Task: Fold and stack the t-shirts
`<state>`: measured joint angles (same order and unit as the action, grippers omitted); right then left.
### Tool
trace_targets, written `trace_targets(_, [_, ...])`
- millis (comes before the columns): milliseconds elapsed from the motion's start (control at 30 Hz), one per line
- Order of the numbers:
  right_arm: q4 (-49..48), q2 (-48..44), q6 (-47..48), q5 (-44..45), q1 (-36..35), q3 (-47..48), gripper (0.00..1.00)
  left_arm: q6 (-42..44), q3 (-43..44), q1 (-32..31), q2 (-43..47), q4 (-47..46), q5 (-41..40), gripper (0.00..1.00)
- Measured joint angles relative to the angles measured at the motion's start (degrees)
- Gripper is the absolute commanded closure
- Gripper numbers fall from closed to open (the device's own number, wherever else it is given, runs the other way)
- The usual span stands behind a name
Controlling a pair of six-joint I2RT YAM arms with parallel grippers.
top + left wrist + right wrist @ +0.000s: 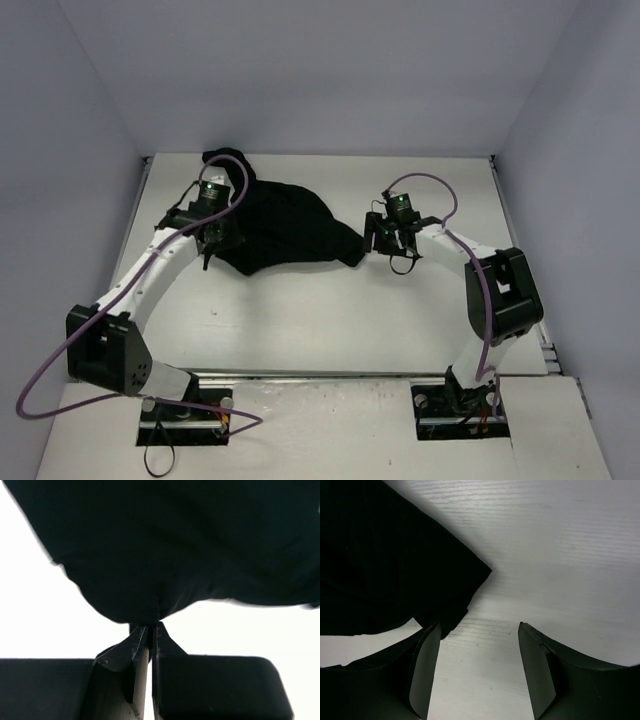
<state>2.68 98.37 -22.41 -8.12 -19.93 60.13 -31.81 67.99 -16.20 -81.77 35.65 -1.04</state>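
Left gripper (151, 629) and right gripper (479, 627) low over white table (330, 310). Black t-shirt (285, 225) crumpled at far middle. Left clamped on shirt's left edge; right spread, empty, beside shirt's right corner.

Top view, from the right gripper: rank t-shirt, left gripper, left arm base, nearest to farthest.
1. t-shirt: its corner lies just left of the open right gripper.
2. left gripper: across the t-shirt, shut on its left edge.
3. left arm base: bottom left of the view.
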Motion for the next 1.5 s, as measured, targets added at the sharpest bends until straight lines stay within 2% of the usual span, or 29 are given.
trace_targets(167, [-4.59, 1.83, 0.8, -3.17, -0.1, -0.69, 0.38, 1.08, 7.63, 0.32, 4.05, 1.55, 0.21, 1.0])
trace_targets(367, [-8.76, 6.05, 1.69, -5.11, -0.49, -0.41, 0.39, 1.43, 11.01, 0.74, 4.96, 4.97, 1.03, 1.0])
trace_targets(500, [-11.48, 8.51, 2.16, -5.89, -0.67, 1.4, 0.44, 1.68, 14.5, 1.22, 4.93, 7.41, 1.98, 1.0])
trace_targets(733, [-13.21, 11.56, 4.09, -7.54, -0.8, 4.14, 0.65, 2.46, 22.58, 1.95, 5.06, 9.17, 3.22, 1.0])
trace_targets(967, [-12.97, 12.9, 6.01, -8.01, -0.84, 6.22, 0.99, 3.35, 27.66, 2.43, 5.09, 11.48, 4.28, 1.0])
trace_targets(1133, [-8.9, 12.68, 9.29, -6.06, -0.88, 10.82, 1.0, 4.78, 30.05, 2.56, 5.02, 12.29, 4.17, 1.0])
trace_targets(1367, [2.19, 9.07, 21.32, 6.05, -0.71, 33.78, 0.96, 7.41, 36.63, 5.2, 2.13, 12.73, 1.94, 1.0])
trace_targets(1500, [5.24, 2.36, 27.05, 11.89, -2.1, 40.41, 0.94, 8.38, 37.65, 6.44, 2.03, 12.48, 0.0, 1.0])
